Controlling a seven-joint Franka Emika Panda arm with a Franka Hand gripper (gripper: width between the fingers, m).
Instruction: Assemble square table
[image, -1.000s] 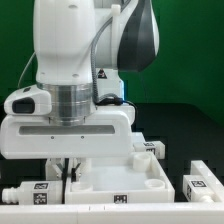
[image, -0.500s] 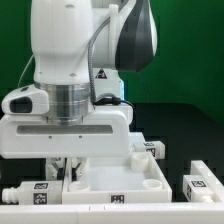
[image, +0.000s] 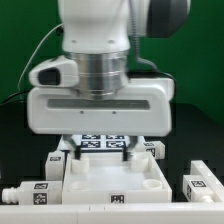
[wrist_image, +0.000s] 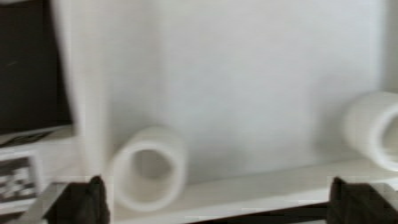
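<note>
Black tabletop (image: 203, 140) and green backdrop (image: 16, 35) surround the white square table (image: 110, 181).

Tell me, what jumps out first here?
The big white robot arm fills the middle of the exterior view, hanging over a white square slab with a raised rim. Small tag-marked legs lie beside the slab on both sides. The wrist view shows a round socket in the slab and two dark fingers set wide apart.

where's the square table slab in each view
exterior view: square table slab low centre, under the arm.
wrist view: the slab fills most of the picture, beyond the end effector.
shared landmark: its round corner sockets, which show as raised corners in the exterior view.
</note>
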